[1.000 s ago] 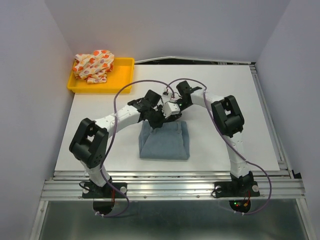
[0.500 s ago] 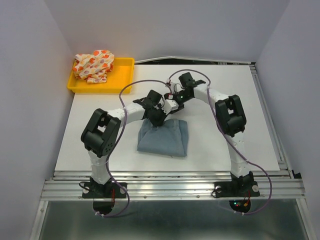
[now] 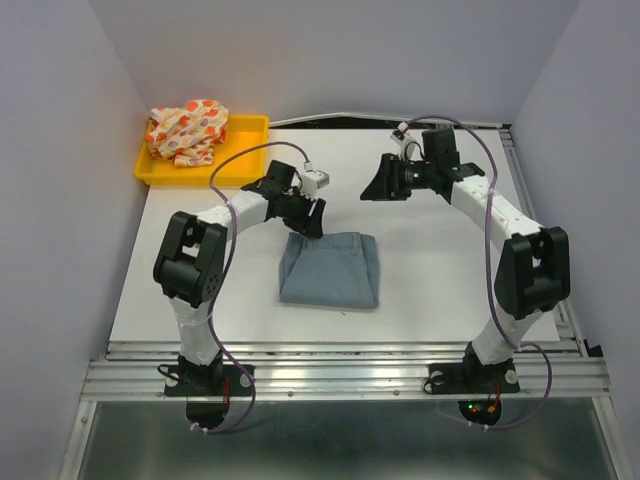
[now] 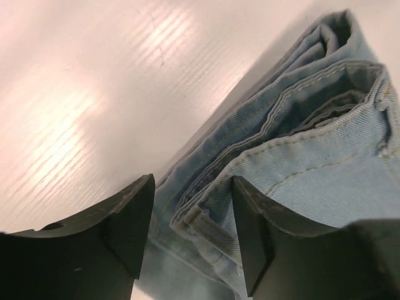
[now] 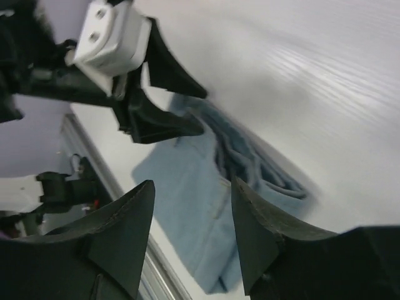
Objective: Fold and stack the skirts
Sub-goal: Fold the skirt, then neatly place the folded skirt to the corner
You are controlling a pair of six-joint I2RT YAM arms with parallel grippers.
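The light-blue denim skirt (image 3: 332, 272) lies folded into a compact rectangle at the table's middle. My left gripper (image 3: 312, 222) hovers open at its far left corner. In the left wrist view the layered denim edges (image 4: 312, 156) run beneath the spread fingers (image 4: 125, 219), which clamp nothing. My right gripper (image 3: 372, 188) is open and lifted off the cloth, behind and to the right of it. Its wrist view looks down on the denim (image 5: 181, 187) and the left gripper (image 5: 156, 100). The white skirt with orange spots (image 3: 187, 130) sits bunched in the yellow tray (image 3: 250, 150).
The yellow tray stands at the back left corner against the left wall. Purple cables loop over both arms. A metal rail (image 3: 340, 375) runs along the near table edge. Walls close in on the left, back and right.
Both grippers have opened and let go of the denim's far edge. The right arm has swung up and away to the back right. The left gripper has shifted slightly back.
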